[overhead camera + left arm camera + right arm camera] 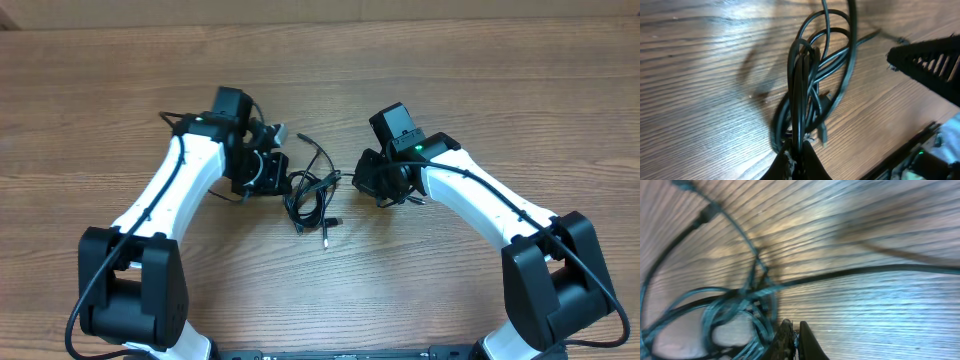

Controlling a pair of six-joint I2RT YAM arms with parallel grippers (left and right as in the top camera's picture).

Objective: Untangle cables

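Plainly, a tangle of thin black flexible cables (312,192) lies on the brown wood-grain bench (450,80). At the tangle's left edge, the left claw (287,182) is clamped shut on several looped strands, which fan out from its tips in the left wrist view. Just right of the tangle, the right claw (362,178) is closed too; whether it pinches a strand cannot be told. One loose plug end (326,240) trails out of the tangle toward the arm bases.
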